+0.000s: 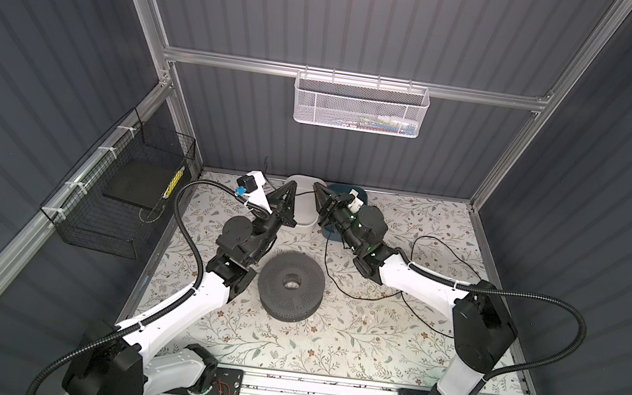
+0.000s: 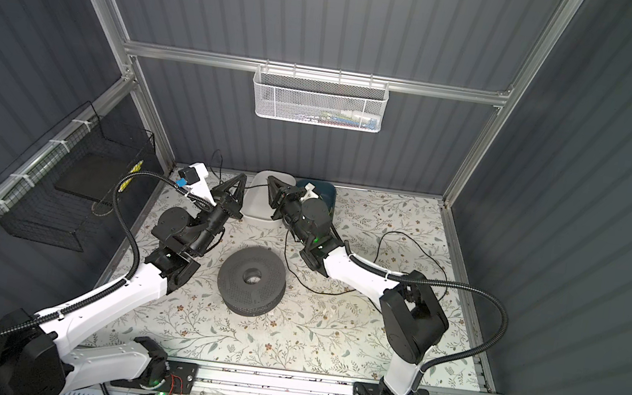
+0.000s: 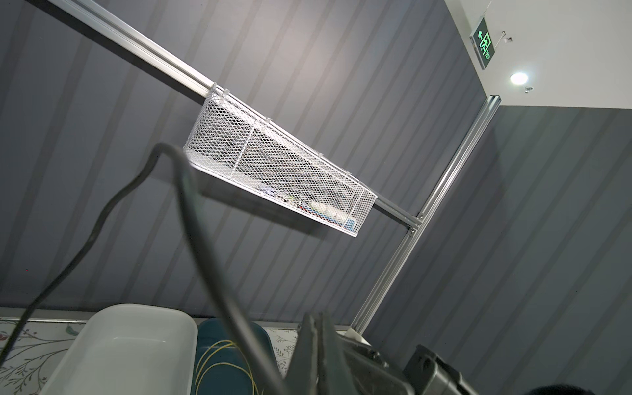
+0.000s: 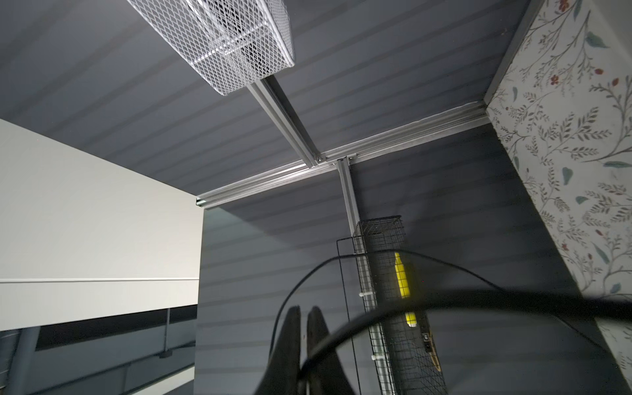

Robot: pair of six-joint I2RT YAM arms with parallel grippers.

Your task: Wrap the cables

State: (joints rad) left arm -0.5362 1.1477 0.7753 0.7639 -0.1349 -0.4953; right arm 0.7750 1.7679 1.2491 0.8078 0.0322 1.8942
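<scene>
My left tool [image 1: 293,187]: pressed together, pinching the cables [image 1: 327,250] above the white bin [image 1: 304,210].
My right tool [image 1: 316,186]: likewise pinching them, above the same bin.

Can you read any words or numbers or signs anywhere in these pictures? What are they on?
No words can be read anywhere.
Green exit sign near the ceiling: an arrow and a running figure; its small characters are too blurred.
Things in the white mesh basket: labels too small.
Yellow strip in the black wire basket: no readable print.
</scene>
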